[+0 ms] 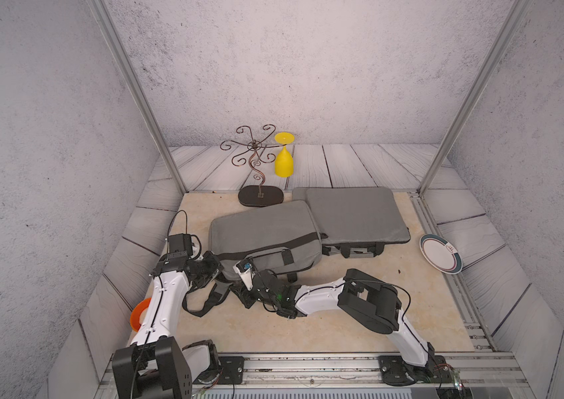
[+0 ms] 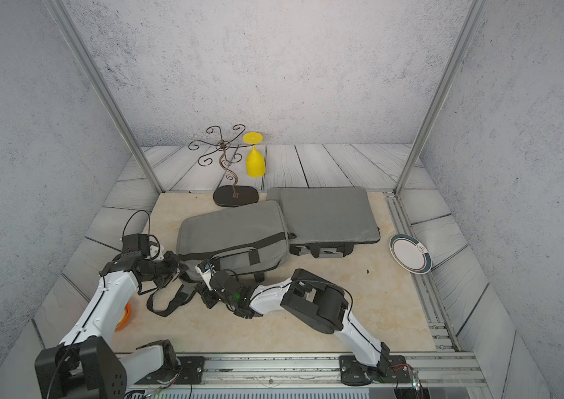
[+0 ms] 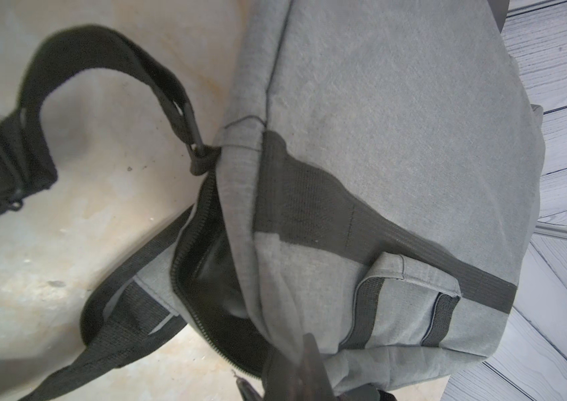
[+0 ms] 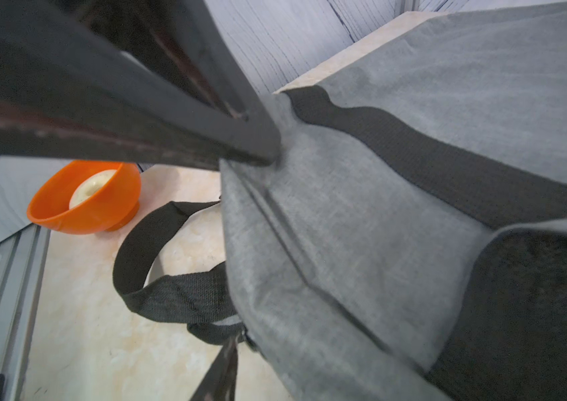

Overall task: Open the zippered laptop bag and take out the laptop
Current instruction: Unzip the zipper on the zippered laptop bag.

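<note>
The grey zippered laptop bag (image 1: 263, 238) (image 2: 232, 235) lies mid-table in both top views. My left gripper (image 1: 221, 272) (image 3: 296, 361) is at its near-left corner, shut on a fold of the grey fabric beside the zipper (image 3: 185, 250). The zipper is parted there and shows a dark inside. The laptop is hidden. My right gripper (image 1: 237, 292) lies low against the bag's near edge. Only one of its fingers (image 4: 221, 371) shows, its tip by a small dark clasp (image 4: 247, 342) at the bag's edge. The left gripper (image 4: 264, 145) also appears in the right wrist view, pinching the bag.
A second grey bag (image 1: 353, 217) lies behind on the right. A black shoulder strap (image 1: 204, 300) loops in front of the near bag. A wire stand (image 1: 261, 196) with a yellow glass (image 1: 284, 162) stands at the back. There is a plate (image 1: 441, 254) far right and an orange bowl (image 4: 84, 201) near left.
</note>
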`<move>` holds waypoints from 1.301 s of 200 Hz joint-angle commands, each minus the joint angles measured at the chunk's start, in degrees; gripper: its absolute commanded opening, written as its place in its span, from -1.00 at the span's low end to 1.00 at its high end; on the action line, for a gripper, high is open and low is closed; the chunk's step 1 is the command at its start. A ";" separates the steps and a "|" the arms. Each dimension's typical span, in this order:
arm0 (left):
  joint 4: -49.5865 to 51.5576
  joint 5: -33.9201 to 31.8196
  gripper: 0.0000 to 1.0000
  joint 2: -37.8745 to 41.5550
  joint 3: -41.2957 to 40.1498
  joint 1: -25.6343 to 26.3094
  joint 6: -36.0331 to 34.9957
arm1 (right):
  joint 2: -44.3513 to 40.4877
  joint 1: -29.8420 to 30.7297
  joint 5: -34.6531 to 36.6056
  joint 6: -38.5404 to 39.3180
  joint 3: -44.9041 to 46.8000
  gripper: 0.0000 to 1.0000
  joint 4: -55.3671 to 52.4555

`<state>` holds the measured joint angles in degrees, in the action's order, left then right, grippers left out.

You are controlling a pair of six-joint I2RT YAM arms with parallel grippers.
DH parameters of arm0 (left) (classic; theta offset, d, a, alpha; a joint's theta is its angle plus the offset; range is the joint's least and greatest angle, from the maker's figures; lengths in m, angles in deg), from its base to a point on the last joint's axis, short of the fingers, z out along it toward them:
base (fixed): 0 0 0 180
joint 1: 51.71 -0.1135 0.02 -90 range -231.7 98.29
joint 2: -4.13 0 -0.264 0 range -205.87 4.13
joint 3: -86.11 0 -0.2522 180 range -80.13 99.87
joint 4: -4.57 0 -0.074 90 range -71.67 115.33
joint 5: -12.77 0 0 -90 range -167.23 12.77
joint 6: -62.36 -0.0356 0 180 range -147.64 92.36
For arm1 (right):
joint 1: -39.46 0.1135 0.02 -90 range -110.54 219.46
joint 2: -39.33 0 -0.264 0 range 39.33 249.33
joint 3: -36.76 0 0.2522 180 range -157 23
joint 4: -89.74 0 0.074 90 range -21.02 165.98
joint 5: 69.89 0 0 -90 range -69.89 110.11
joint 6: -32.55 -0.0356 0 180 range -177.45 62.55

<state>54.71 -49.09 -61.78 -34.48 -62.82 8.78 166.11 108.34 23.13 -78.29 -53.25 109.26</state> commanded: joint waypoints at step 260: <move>0.68 -9.58 -1.00 -5.02 4.71 0.50 -3.99 | -30.41 -14.96 3.68 7.42 22.38 -1.00 -26.30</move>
<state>55.60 -56.61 -66.89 -31.62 -62.45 5.79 140.99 97.33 25.56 -73.59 -31.85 90.46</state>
